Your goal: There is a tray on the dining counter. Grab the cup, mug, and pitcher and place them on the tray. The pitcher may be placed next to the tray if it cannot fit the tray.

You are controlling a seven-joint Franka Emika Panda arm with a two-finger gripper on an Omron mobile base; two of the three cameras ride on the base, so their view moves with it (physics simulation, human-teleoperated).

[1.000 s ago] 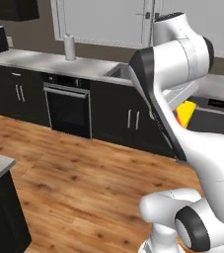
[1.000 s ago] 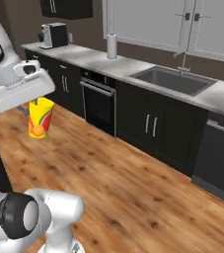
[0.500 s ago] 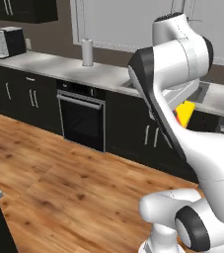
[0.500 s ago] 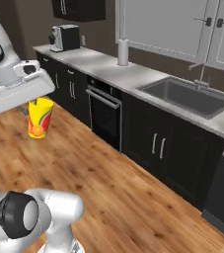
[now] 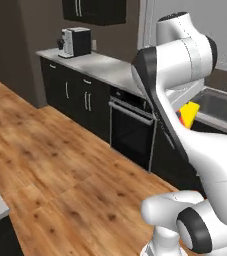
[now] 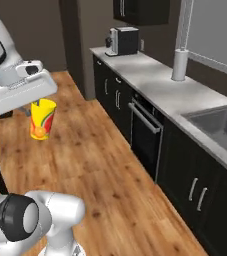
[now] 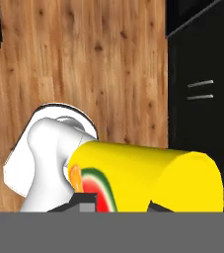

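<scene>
Gripper: clenched on the cup; the gripper (image 6: 37,106) sits under the white hand in the right base view, its finger tips at the top of the cup; in the hand view the gripper (image 7: 121,203) shows its dark finger tips at the bottom edge, pressed against the yellow wall

Cup: the cup (image 6: 41,119) is a yellow tumbler with a red and green blotch on its side; it hangs upright below the hand, in the air above the wooden floor (image 6: 110,170), touching nothing else; in the left base view only a yellow corner of the cup (image 5: 189,112) peeks out from behind the forearm; in the hand view the cup (image 7: 148,178) lies across the frame, its marked end to the left

Arm: white links with dark joints; it rises from the lower left of the right base view and bends over so the hand points downward

Worktop: a grey worktop (image 6: 170,92) runs along the wall over dark cabinets; a coffee machine (image 6: 123,41) stands at its far end; a paper towel roll (image 6: 179,64) stands upright nearer the sink (image 6: 220,127); the two are well apart

Oven: a black built-in oven (image 5: 130,131) with a bar handle sits under the worktop, between the cabinet doors

Floor: warm brown planks below the cup
</scene>
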